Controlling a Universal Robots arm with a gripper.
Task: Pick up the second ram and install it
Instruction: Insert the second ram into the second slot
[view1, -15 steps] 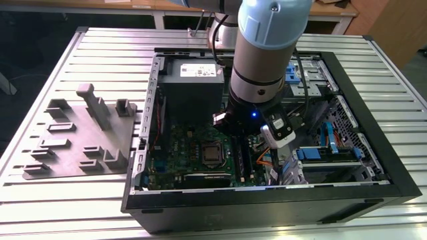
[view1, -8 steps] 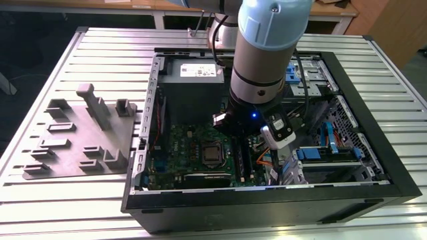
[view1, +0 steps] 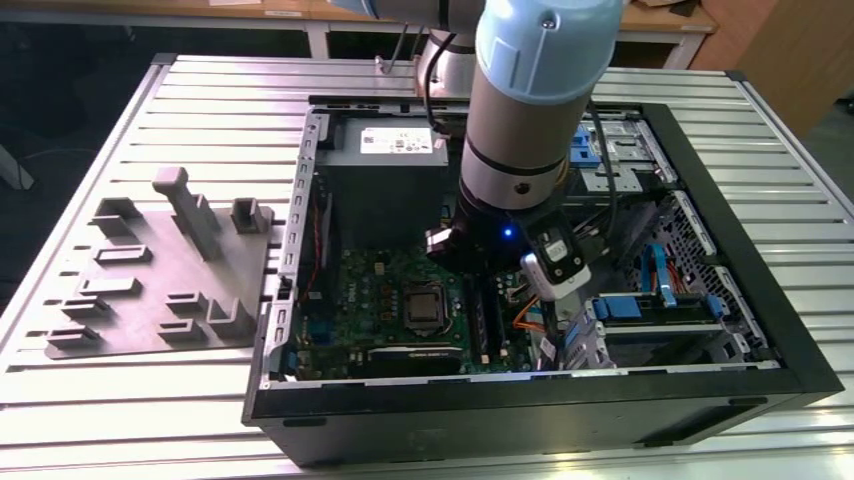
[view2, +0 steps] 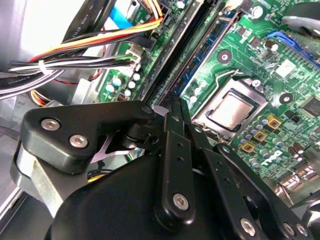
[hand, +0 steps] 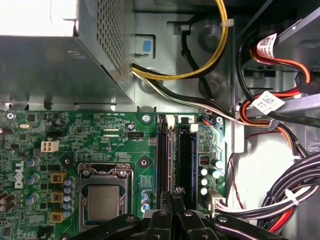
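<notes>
Exterior view: arm (view1: 534, 120) reaches down into the open computer case (view1: 747, 300) on the slatted bench (view1: 134, 380); grey holder tray (view1: 160, 270) lies right beside the case. Second wrist view: claw (view2: 172, 107) nearly closed, fingertips (view2: 176, 112) pinching the thin edge of the second ram (view2: 186, 42), seated over the long slots of the motherboard (view2: 270, 90). First wrist view: claw (hand: 175, 194) sits above the ram (hand: 171, 155), beside the processor socket (hand: 103, 202).

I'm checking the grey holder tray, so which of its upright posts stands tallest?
The long post near the middle of the holder tray; it rises well above the short blocks around it.
</notes>
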